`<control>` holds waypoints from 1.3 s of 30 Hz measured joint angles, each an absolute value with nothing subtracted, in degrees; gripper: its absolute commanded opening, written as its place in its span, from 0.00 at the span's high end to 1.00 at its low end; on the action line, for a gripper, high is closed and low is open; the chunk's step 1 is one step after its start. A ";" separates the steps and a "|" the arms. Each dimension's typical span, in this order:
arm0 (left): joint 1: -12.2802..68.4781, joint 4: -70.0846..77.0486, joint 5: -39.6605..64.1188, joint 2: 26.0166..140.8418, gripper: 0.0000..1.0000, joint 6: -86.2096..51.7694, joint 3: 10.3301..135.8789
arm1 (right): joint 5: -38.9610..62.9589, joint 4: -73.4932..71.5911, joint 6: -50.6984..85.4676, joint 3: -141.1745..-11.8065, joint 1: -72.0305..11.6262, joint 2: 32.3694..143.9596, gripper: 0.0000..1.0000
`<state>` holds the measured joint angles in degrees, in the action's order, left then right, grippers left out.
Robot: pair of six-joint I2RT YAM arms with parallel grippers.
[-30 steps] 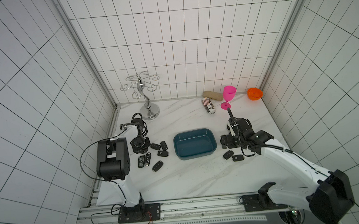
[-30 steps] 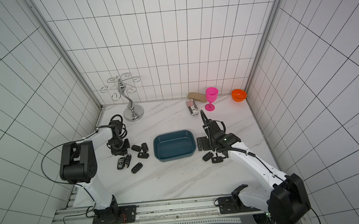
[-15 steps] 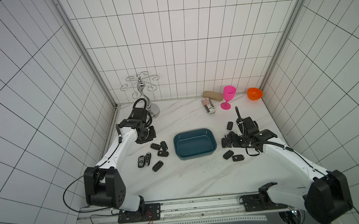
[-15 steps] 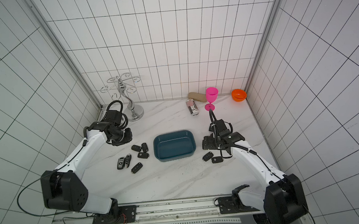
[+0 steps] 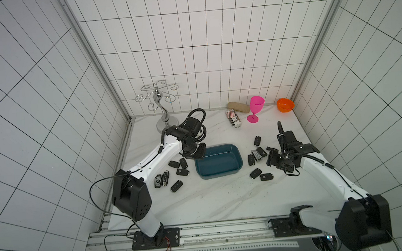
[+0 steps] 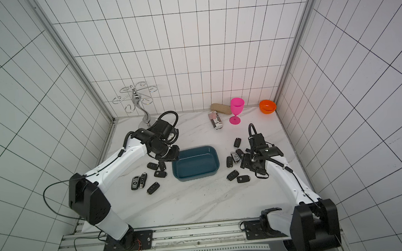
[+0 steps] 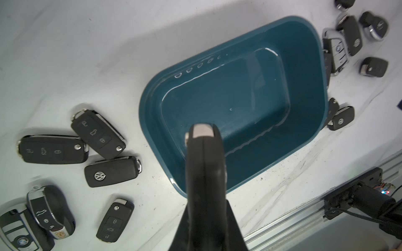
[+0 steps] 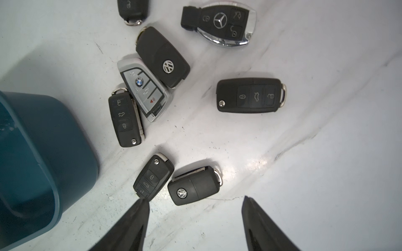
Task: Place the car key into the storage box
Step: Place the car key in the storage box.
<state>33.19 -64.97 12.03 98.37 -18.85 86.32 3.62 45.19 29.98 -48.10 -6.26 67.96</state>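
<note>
**Teal storage box lies under the key-bearing left gripper**

The car key is pinched between the clenched fingers of the left gripper. Only its silver end is seen past the tips, and the rest of its body is hidden by the fingers. It is held over the inside of the box, just past the rim nearest the gripper. Part of that rim is covered by the fingers. Beyond the tips the box's bare floor is seen open. To one side of the fingers, loose keys are spread on the marble table, near the box wall but apart from it. In both top views the held key is covered by the gripper housing.

The right gripper is spread, with nothing gripped between its fingers, which are cut off by the picture's edge. A VW key lies just ahead of the gap. A button key lies just ahead of one fingertip, and whether that tip touches it cannot be told. Beyond the other finger bare marble is left open. The box's corner is seen off to the side, apart from the fingers. In both top views the right jaws are hard to make out against the dark keys.
</note>
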 measured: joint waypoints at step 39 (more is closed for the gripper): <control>38.11 -64.12 10.46 124.57 0.16 -18.37 97.47 | 6.68 44.14 45.56 -42.19 -3.73 77.25 0.16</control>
<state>38.11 -64.12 10.46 124.57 -18.37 97.47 6.68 44.14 45.56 -42.19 -3.73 77.25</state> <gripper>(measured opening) 0.787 0.834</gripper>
